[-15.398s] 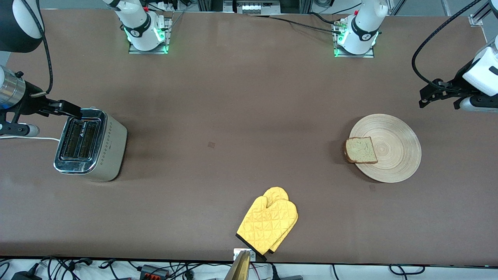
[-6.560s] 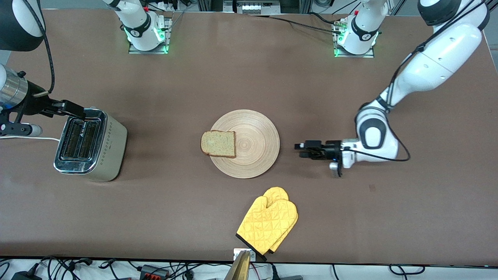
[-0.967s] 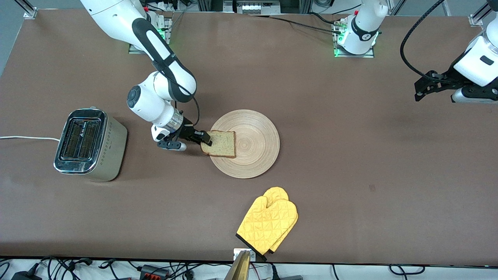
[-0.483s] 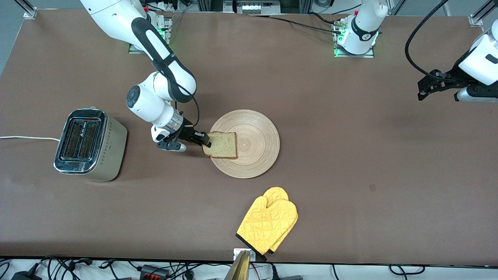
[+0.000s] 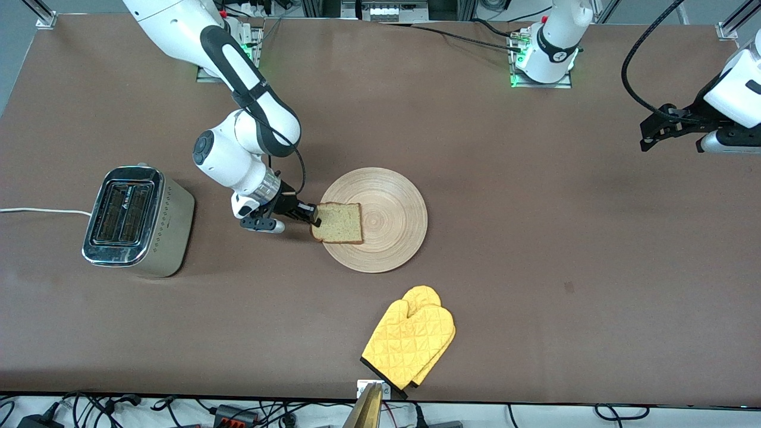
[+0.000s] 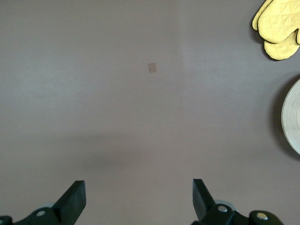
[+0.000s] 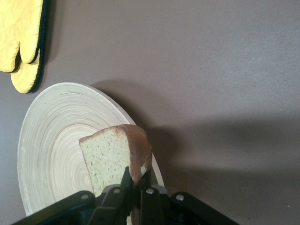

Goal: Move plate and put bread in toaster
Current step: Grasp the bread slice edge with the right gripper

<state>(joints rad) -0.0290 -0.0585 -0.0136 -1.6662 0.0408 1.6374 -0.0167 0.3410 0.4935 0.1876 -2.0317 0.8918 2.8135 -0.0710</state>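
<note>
- Nearest the front camera we see a yellow oven mitt (image 5: 409, 336) lying flat near the surface's edge, well apart from everything else and no part of the task.
- Farther in, the plate (image 5: 392, 238) sits mid-surface, and the bread (image 5: 340, 223) lies on the plate's rim at the edge toward the right arm's end.
- We see the right gripper (image 5: 312, 215) at that same crust edge, fingers (image 7: 125, 183) pinched shut on the bread's crust, with the slice sticking straight out from the fingertips over the plate.
- In the right wrist view the slice looks tipped up on the gripped edge, so we judge the grasp is made and the lift is next.
- The key relation: the toaster (image 5: 137, 221) stands toward the right arm's end, on the wrist's side of the gripper, so the bread has to travel away from the plate, and we judge it needs turning on edge in line with the slots' long run.
- The right arm is clearly the nearer one to both bread and toaster.
- Farthest in, the left gripper (image 5: 651, 132) waits over the left arm's end of the surface, fingers (image 6: 75, 199) wide apart and holding nothing.
</note>
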